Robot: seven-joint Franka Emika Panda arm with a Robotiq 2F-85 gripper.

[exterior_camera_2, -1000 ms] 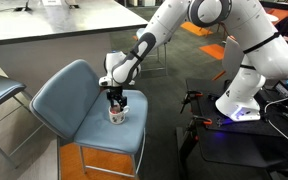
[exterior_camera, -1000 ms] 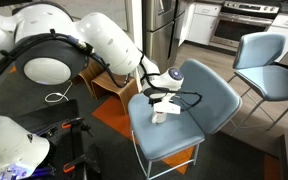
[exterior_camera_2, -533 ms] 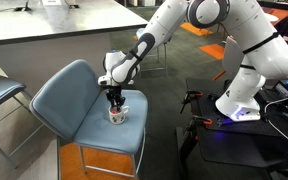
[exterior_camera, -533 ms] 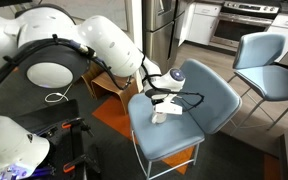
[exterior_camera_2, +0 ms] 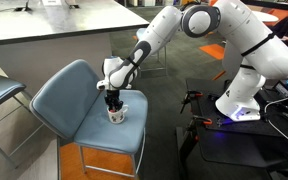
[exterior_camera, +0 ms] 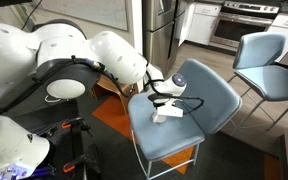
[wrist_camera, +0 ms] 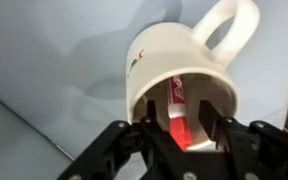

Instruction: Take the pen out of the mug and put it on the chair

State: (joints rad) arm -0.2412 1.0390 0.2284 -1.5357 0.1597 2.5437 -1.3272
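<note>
The jaws reach down into the mouth of the mug (wrist_camera: pixel 156 60), one on either side of the pen (wrist_camera: pixel 180 112). The gap between them is still clearly wider than the pen, and the red shaft stands in it. The pads do not yet press on the pen.

The mug stands upright directly below the jaws on the seat of the chair (exterior_camera_2: pixel 59 100), with its handle (wrist_camera: pixel 230 22) on the far side from them. In both exterior views the jaws are still over the mug (exterior_camera_2: pixel 117 115), as half a second ago, and the mug has not moved. What has changed is the gripper: it has come down a little and its jaws have drawn closer together.

I read this as the arm closing in for the grasp, not as the start of the lift. The pen is not yet out. The next step is probably a firm pinch and a straight pull upward, then laying the pen on bare seat beside the mug.
</note>
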